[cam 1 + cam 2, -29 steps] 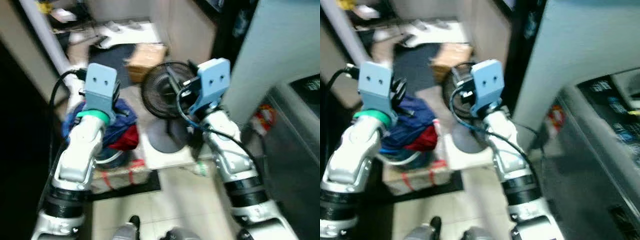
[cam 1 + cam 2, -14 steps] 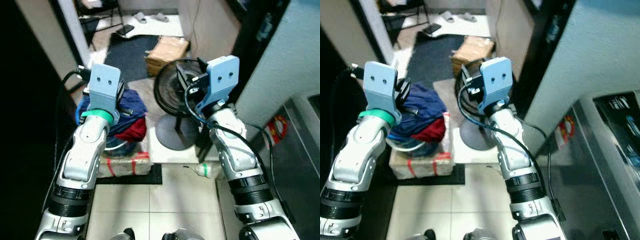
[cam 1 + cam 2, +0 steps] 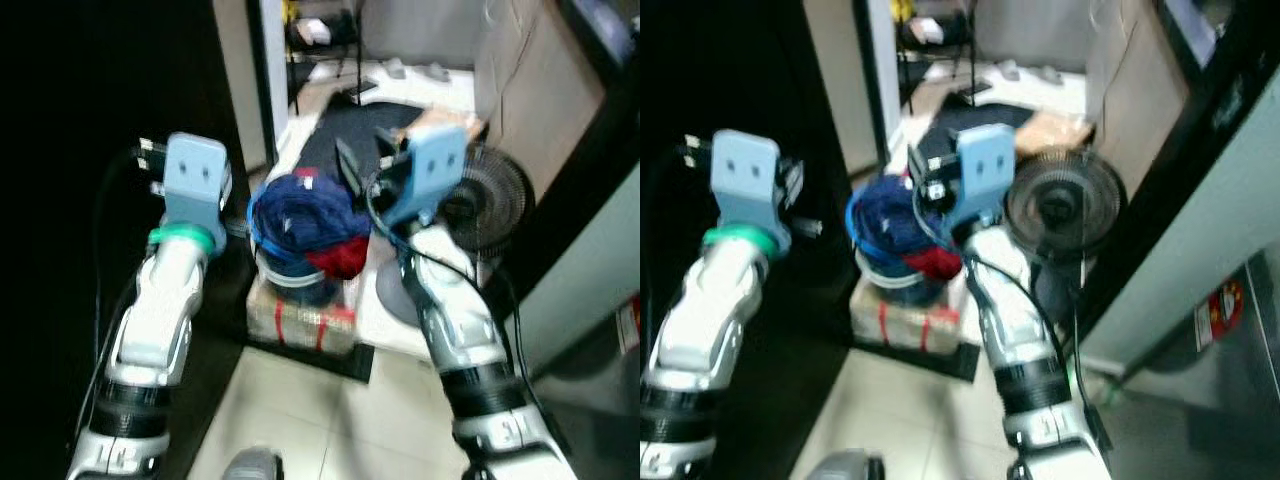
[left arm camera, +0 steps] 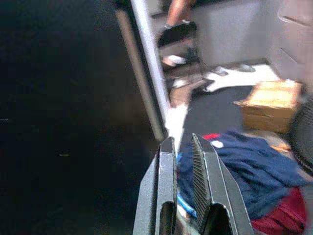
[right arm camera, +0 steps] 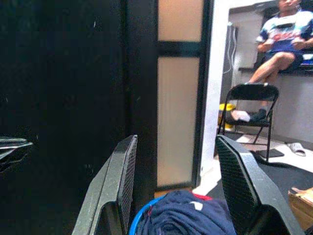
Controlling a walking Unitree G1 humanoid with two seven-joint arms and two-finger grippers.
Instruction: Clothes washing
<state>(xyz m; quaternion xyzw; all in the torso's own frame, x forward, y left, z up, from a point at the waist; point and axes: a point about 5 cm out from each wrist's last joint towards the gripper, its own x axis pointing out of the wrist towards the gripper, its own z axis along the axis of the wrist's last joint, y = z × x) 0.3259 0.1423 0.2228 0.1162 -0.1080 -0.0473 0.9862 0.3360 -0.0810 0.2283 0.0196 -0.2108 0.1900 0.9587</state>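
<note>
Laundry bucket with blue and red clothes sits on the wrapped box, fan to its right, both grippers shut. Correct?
Not quite. The left gripper is shut, but the right gripper is open: the right wrist view shows its fingers spread wide apart. The rest holds: the bucket of blue and red clothes sits on the wrapped box, with the fan to its right.

pale tiled floor (image 3: 300, 400), dark doorway (image 3: 90, 90), fan (image 3: 1060, 210)
</note>
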